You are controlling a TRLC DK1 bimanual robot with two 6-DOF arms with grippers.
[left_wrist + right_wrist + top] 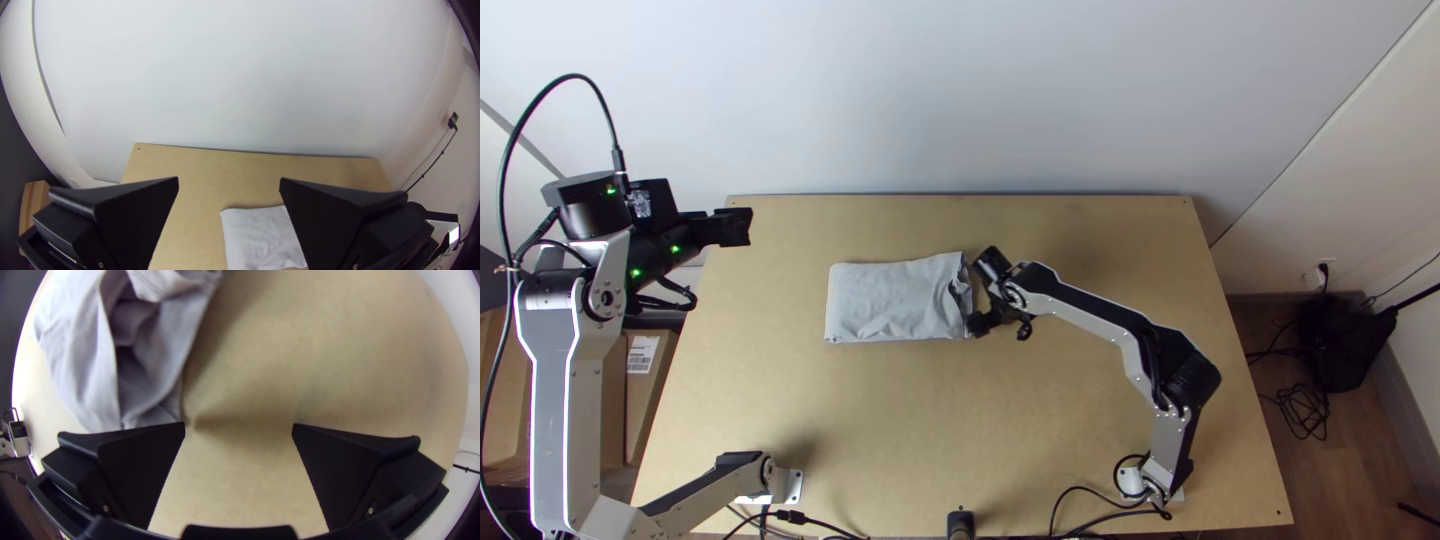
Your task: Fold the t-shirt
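Observation:
The light grey t-shirt (895,300) lies folded into a rectangle on the table, its right end loosely bunched. My right gripper (983,326) is low at that end, close to its near corner. In the right wrist view that gripper (239,426) stands open with bare table between its fingers, and the shirt's crumpled end (140,350) lies beside one finger. High at the far left, my left gripper (742,227) is well away from the cloth. The left wrist view has this gripper (229,181) open, the shirt (262,237) farther off below it.
The light wooden table (900,430) runs up to a pale wall at its far edge. Cardboard boxes (645,385) stand beyond its left side. Black cables (1080,490) lie along the near edge by the bases.

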